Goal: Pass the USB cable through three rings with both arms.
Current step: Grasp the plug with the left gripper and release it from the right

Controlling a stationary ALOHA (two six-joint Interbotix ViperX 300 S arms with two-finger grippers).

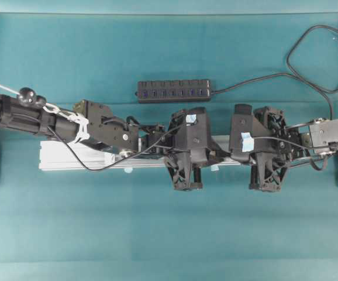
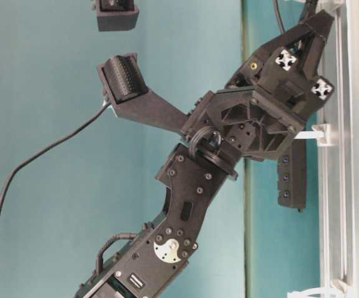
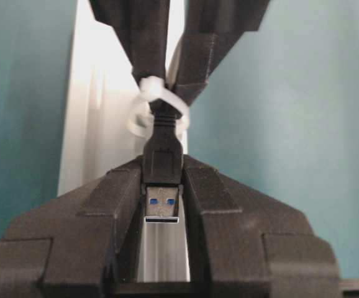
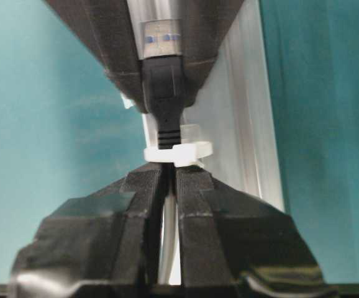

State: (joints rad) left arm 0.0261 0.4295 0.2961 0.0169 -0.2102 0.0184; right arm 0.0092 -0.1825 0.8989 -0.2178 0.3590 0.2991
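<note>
Left wrist view, USB plug [image 3: 162, 162] through ring [image 3: 158, 112]

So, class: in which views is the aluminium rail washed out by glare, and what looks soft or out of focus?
Left wrist view: the rail is blown out to near white, and the ring is soft. Right wrist view: the rail is bright but its grooves still show; the USB plug is slightly blurred. Overhead view: evenly lit.
</note>
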